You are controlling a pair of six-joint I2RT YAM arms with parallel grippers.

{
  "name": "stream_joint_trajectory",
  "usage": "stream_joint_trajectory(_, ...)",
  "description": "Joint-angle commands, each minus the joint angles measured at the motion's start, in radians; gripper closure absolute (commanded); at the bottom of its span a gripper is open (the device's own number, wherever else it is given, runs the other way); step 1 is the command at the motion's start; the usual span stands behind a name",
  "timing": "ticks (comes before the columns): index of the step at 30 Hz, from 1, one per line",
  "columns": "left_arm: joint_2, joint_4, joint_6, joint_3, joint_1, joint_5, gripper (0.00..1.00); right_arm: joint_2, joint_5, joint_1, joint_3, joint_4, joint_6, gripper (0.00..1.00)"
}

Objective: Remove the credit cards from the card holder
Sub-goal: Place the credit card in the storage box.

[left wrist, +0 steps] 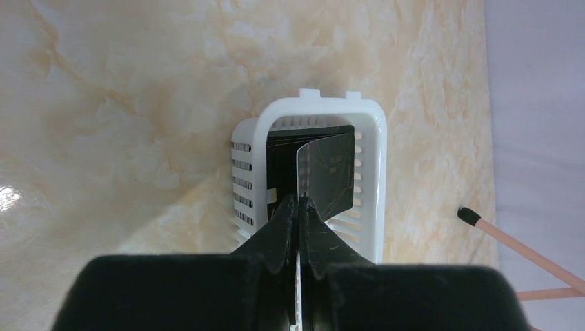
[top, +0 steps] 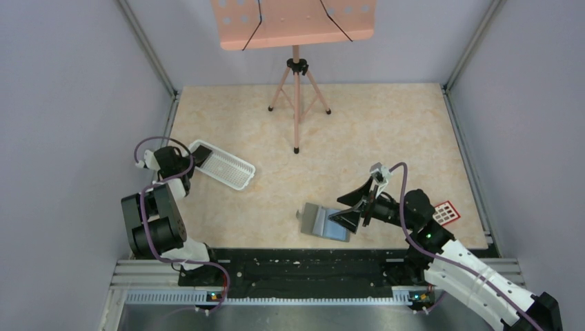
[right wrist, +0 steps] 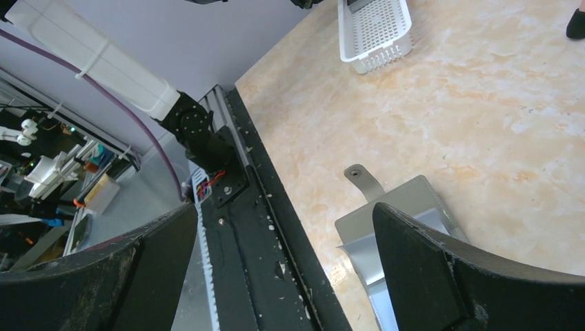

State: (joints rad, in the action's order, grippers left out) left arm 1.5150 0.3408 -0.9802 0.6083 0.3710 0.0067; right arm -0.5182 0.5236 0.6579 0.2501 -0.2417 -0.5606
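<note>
Now the card holder [top: 321, 221] lies open at five o'clock on the bench [top: 386, 138], just at nine o'clock from the wide-open right tool [top: 350, 207]. The left tool [left wrist: 298, 203] pinches a dark card [left wrist: 330, 172] over the tray [left wrist: 378, 141].

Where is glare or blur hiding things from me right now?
Left wrist: the left pincer looms dark and soft-focused; the card it pinches over the white tray mirrors light, its face hard to read. Right wrist: near fingers blurred, card holder sharp. Top external: even light, red card tiny but clear.
</note>
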Motion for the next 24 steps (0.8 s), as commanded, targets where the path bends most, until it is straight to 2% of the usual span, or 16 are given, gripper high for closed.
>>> stream_joint_trajectory(1, 0.022, -0.025, 0.008, 0.021, 0.009, -0.045, 1.0, 0.002, -0.007, -0.003, 0.006, -0.041, -0.002, 0.03)
stream_joint_trajectory(9, 0.041, -0.02, 0.027, 0.023, 0.009, -0.035, 0.99, -0.004, -0.011, -0.002, -0.01, -0.058, -0.005, 0.03)
stream_joint_trajectory(16, 0.036, -0.038, 0.03, 0.022, 0.009, -0.047, 0.84, -0.027, -0.012, -0.002, -0.016, -0.078, -0.001, 0.03)
stream_joint_trajectory(24, 0.035, -0.099, 0.045, 0.058, 0.009, -0.066, 0.77, -0.049, -0.017, -0.003, -0.034, -0.099, -0.008, 0.03)
